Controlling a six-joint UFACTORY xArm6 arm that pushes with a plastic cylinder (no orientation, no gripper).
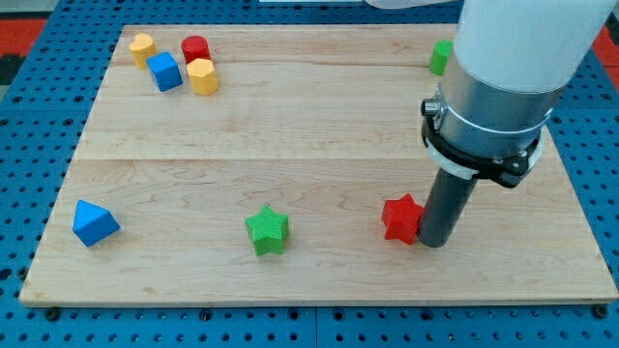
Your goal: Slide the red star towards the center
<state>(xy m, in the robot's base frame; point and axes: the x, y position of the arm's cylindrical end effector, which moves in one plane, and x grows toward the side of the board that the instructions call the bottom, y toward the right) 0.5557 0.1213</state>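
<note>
My tip (432, 242) touches the red star's (401, 218) right side, carrying nothing, with the whole slide toward the counter's (319, 126) center left.

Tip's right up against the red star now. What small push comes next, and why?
Probably a short push toward the view's upper left. My tip sits against the right side of the red star, which lies low and right of the middle of the board. The green star lies off that path, so it looks open.
</note>
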